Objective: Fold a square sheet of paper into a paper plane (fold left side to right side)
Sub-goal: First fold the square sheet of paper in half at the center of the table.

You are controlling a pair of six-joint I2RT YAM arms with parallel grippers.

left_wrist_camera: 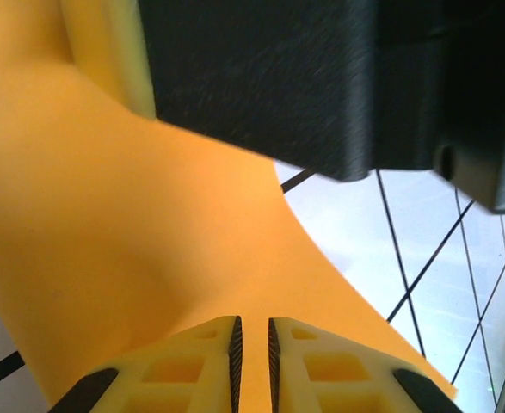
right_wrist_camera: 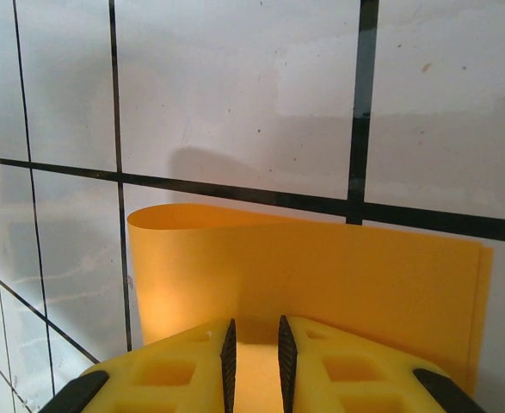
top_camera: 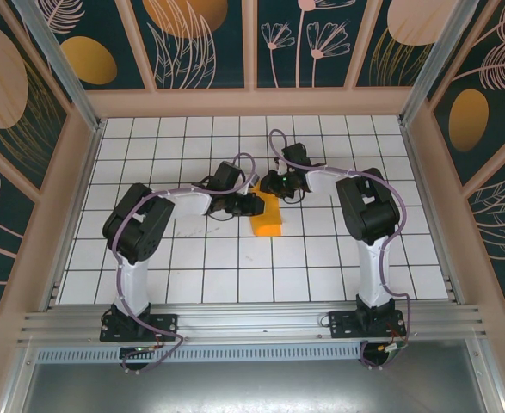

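Top view: we see orange-yellow sheet of paper (top_camera: 267, 219) at frame centre, flat on white tiled surface (top_camera: 235, 275). The left gripper (top_camera: 254, 205) is at sheet's upper-left edge, right gripper (top_camera: 280, 186) just above its top. Left wrist view: sheet of paper (left_wrist_camera: 132, 258) bowed, fills left half. Right wrist view: sheet of paper (right_wrist_camera: 338, 275) doubled over, rounded loop at left. Both grippers nearly closed w/ thin slit; whether either pinches sheet, we cannot tell.

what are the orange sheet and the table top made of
Sheet: looks like thin matte paper; it curls into a soft loop and its edge is very slim.
Table: hard white surface with dark grid lines, scuffed, slight sheen; tile or printed board, unclear.
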